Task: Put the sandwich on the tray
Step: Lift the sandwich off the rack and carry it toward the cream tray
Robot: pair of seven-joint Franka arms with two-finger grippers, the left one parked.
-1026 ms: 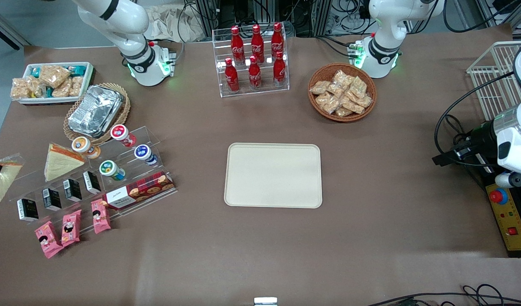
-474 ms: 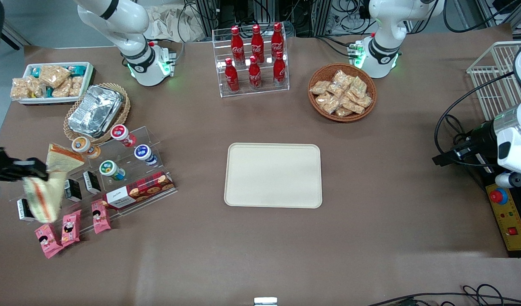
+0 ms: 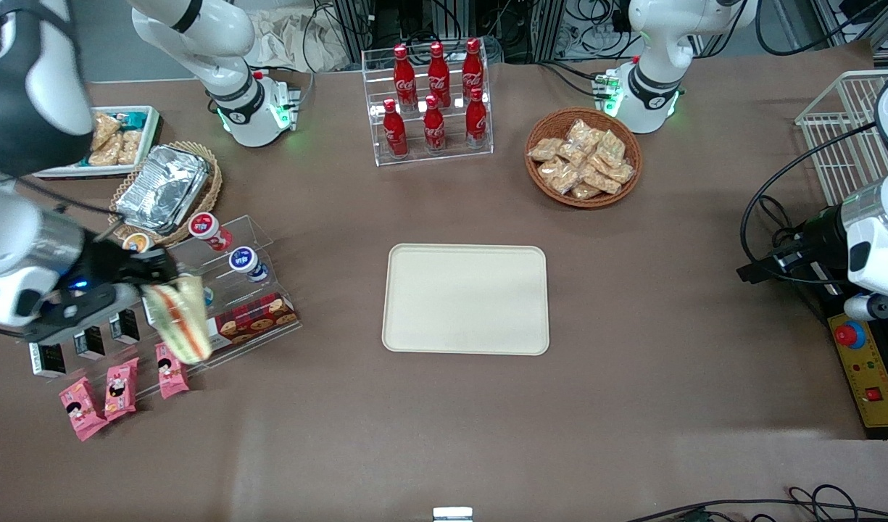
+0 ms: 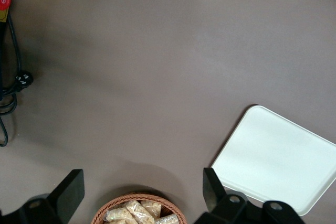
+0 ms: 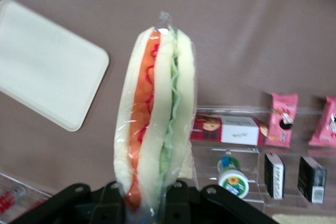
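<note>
**Sandwich held up over the snack shelf**

Brown desk (image 3: 444, 435) fills the front view, with lots of snacks on it. At the working arm's end, the end effector (image 3: 148, 279) hangs in the air over the clear snack shelf (image 3: 219, 290). It is closed tight on the sandwich (image 3: 179, 319) and holds it by one end. The sandwich (image 5: 155, 124) is wrapped in clear plastic, and its orange and green stripes show. It hangs just above the red cookie box (image 3: 241, 322), with the pink packets (image 3: 117, 388) nearer to the front camera. The tray (image 3: 465, 299) lies flat in the middle of the desk, well apart from the sandwich. Red bottles (image 3: 433, 98) stand in a clear rack farther from the camera than the tray. A round basket (image 3: 583, 158) of snack bags sits toward the parked arm's end.
</note>
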